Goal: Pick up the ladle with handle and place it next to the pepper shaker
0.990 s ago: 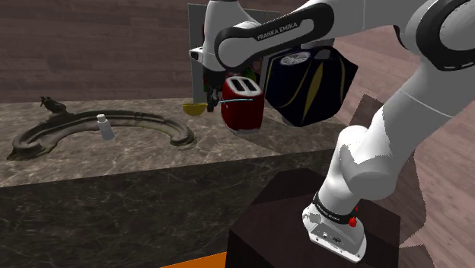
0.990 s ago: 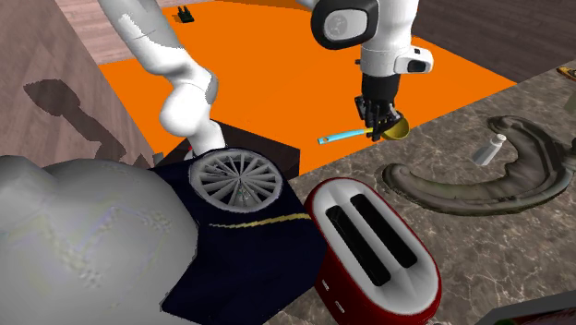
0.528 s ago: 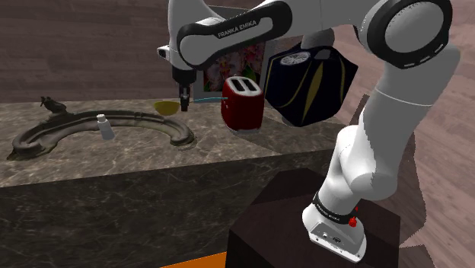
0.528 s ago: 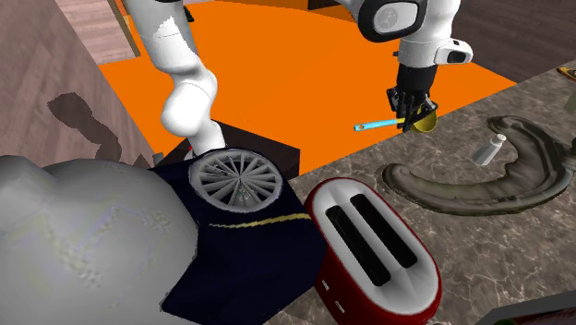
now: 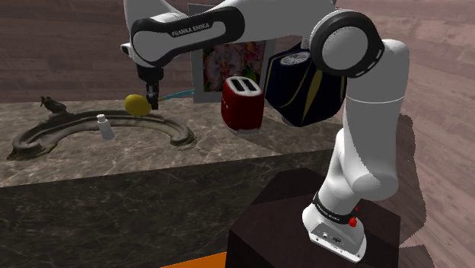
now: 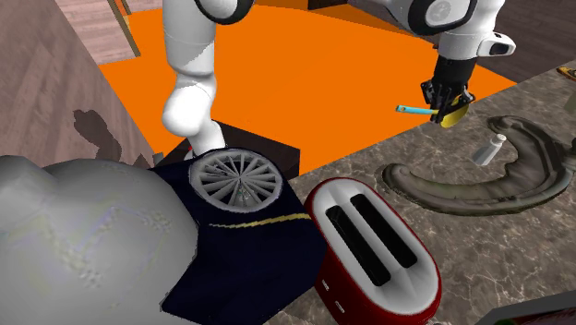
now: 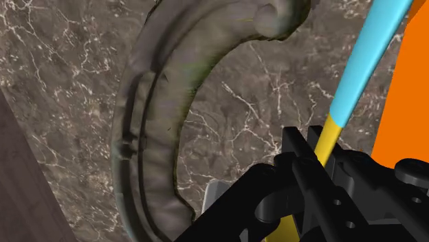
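At the shoulder view's left, a curved grey-green piece (image 5: 38, 139) lay on the marbled surface (image 5: 114, 156), and the pale pepper shaker (image 5: 105, 127) stood upright inside its bend. Just right of the shaker and higher up, the ladle (image 5: 137, 104) hung in the air, clear of the surface, with its yellow bowl over the curved piece. The jaws came down from above and were clamped on the ladle's stem close behind the bowl. Its light blue handle stuck out towards that view's right. In the wrist view we saw the yellow stem (image 7: 328, 137) pinched between the two black fingers (image 7: 295, 155), the blue part running on beyond their tips, over the surface beside the curved piece. Further right in the shoulder view stood a flowered picture (image 5: 232, 62), a red toaster (image 5: 243, 105) and a dark navy bag (image 5: 304, 87). The dark stand (image 5: 304, 221) sat at the lower right.
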